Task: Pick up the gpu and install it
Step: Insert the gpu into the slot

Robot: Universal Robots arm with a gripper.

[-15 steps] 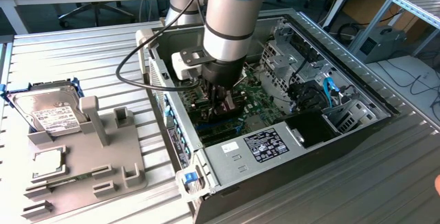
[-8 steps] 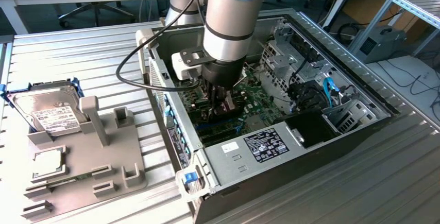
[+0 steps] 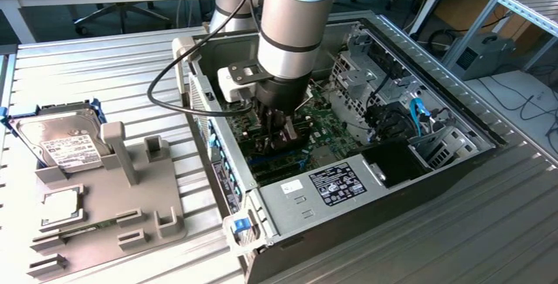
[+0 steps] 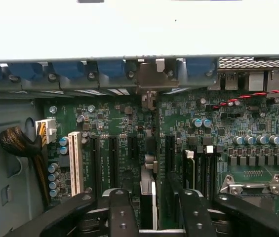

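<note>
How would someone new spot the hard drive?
Find the open computer case, then the grey tray beside it on the exterior view's left. The hard drive sits at the tray's far end: silver with a white label, much bigger than the square chip nearer the camera.

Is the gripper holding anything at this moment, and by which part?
Nothing appears held. The gripper has its jaws open on either side of the gpu, which stands on edge in the motherboard, with gaps showing.

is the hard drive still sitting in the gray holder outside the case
Yes, the hard drive stands in the gray holder, apart from the computer case.
</note>
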